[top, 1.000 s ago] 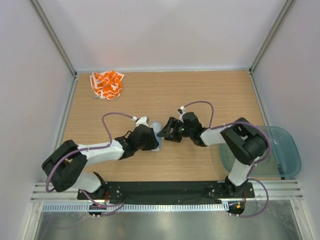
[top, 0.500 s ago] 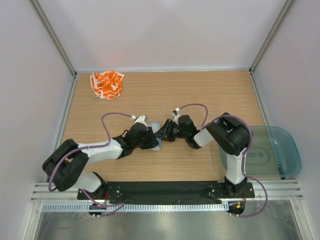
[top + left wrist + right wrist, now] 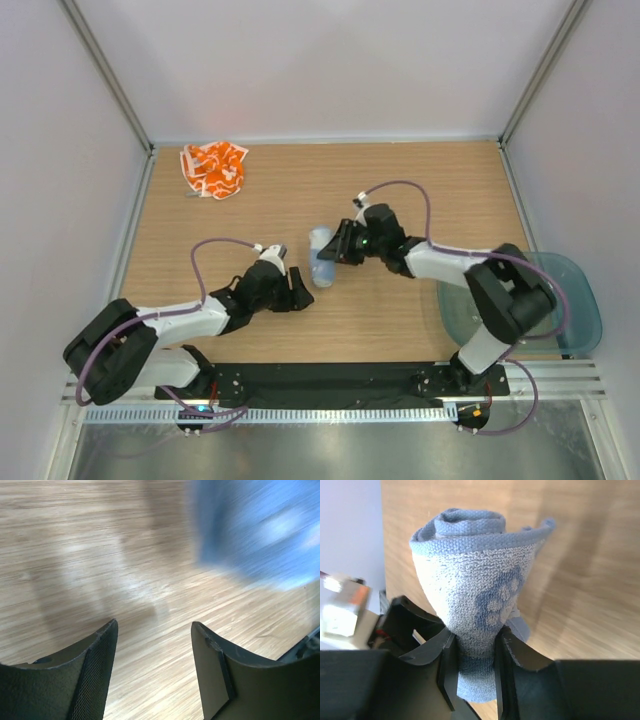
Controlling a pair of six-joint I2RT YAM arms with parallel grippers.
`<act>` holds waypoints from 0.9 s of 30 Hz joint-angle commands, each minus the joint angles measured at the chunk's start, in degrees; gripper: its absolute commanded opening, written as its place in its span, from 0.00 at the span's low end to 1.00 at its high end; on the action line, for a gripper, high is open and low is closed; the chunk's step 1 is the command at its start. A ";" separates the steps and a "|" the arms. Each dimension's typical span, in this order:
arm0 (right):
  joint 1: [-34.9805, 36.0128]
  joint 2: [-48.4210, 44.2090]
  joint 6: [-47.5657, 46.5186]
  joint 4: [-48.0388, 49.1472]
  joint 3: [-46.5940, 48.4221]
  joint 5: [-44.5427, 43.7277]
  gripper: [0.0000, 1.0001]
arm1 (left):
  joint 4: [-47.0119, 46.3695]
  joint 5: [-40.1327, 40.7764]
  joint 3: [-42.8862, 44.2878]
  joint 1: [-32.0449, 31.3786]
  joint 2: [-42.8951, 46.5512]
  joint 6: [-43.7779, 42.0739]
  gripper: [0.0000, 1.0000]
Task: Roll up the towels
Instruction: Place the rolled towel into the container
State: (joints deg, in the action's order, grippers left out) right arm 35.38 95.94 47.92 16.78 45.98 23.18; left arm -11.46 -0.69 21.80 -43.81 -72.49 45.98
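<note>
My left gripper [image 3: 300, 298] has let go and pulled back toward the near left. Its jaws now stand open, with only bare table [image 3: 100, 555] between them. The grey-blue towel [image 3: 475, 580] is rolled into a tight tube and is now with the right gripper [image 3: 337, 250] alone, which is closed on it near one end and holds it about the middle of the table. So I judge the first roll is done. The orange towel [image 3: 213, 168] lies crumpled in the far left corner, not yet rolled, so it is next.
</note>
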 commanded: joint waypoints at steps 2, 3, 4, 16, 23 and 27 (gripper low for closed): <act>-6.98 -14.53 -11.78 -27.00 7.62 -6.03 0.01 | 3.11 -0.19 -0.01 -0.05 -0.63 -0.63 0.61; -7.77 -16.47 -13.45 -31.67 8.94 -8.04 0.01 | 3.38 -0.02 0.26 -0.05 -0.81 -0.54 0.61; -10.04 -20.66 -16.51 -40.42 11.48 -11.37 0.01 | 3.12 -0.19 0.17 -0.13 -0.81 -0.54 0.60; -23.07 -34.94 -22.52 -84.50 23.18 -35.91 0.01 | 3.02 -0.10 0.52 -0.05 -3.00 -0.10 0.56; -22.98 -32.67 -16.90 -91.92 23.90 -49.54 0.01 | 3.82 -0.19 1.66 -0.13 -4.42 -0.01 0.54; -23.07 -26.17 -15.84 -93.59 24.60 -53.58 0.01 | 4.08 0.25 1.32 -0.05 -3.89 0.17 0.53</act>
State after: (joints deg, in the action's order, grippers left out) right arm 12.25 65.78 30.17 -73.43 68.34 -23.64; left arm -11.57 -0.73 23.57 -43.86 -75.48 46.11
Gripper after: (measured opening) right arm 0.344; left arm 0.530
